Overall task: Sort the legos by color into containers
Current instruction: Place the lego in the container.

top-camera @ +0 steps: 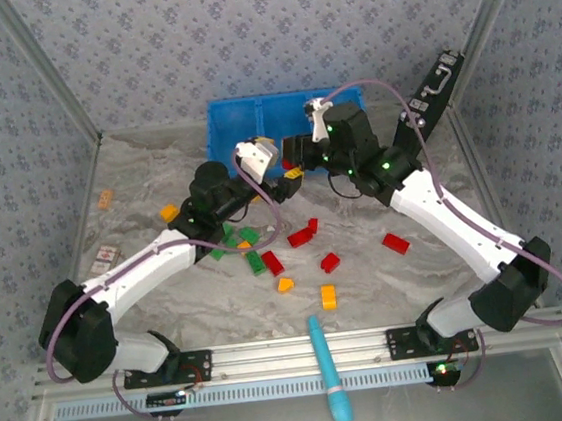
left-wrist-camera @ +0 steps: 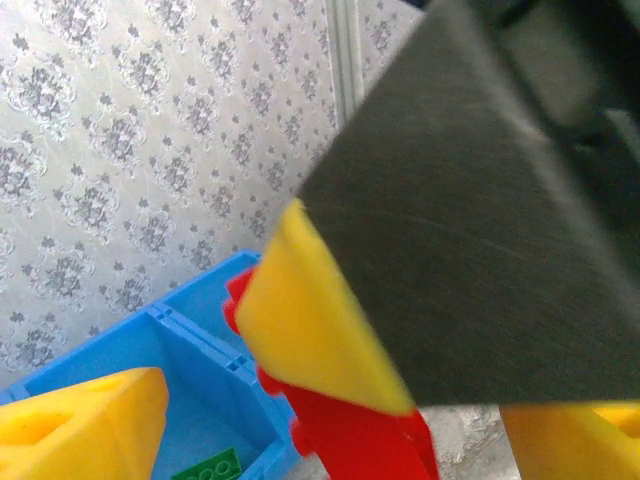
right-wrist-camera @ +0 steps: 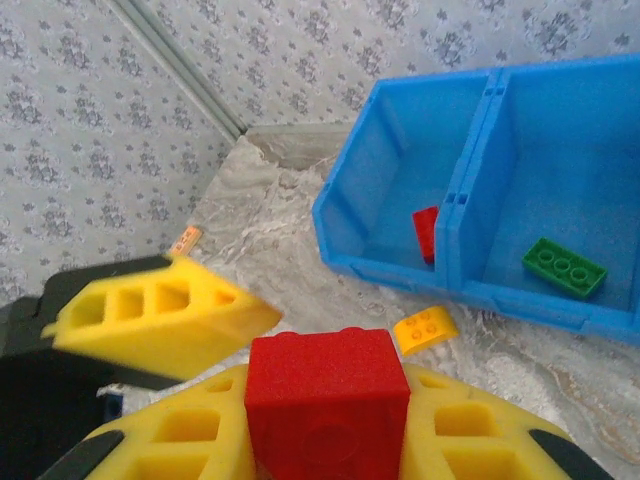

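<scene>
My right gripper is shut on a red lego, held in front of the blue bin, whose compartments are the containers. My left gripper is open right beside it; one of its yellow fingers sits just left of the red lego. In the top view the two grippers meet near the bin's front wall. One compartment holds a red lego, its neighbour a green lego. Several red, green and yellow-orange legos lie loose on the table, such as a red one.
A yellow-orange lego lies just in front of the bin's wall. A teal pen-like cylinder rests across the front rail. A black device leans at the back right, and a tan scrap lies at the left edge.
</scene>
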Controlling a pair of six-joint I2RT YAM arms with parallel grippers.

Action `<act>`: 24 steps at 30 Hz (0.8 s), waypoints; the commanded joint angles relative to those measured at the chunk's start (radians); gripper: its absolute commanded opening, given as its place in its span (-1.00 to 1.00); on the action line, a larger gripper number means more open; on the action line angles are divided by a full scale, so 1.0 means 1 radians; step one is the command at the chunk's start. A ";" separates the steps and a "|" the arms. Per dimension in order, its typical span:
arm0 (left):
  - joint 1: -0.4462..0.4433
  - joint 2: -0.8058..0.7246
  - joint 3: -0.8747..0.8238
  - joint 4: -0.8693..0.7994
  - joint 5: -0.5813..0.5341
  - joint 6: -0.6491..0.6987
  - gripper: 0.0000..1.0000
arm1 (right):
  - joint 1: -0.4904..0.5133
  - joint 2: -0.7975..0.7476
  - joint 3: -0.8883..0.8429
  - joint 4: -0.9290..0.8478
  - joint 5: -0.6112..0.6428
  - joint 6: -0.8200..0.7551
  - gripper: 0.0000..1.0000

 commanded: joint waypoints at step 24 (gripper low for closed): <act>0.004 0.062 0.081 0.054 -0.035 -0.105 -0.19 | 0.020 -0.100 -0.073 0.058 -0.068 0.002 -0.49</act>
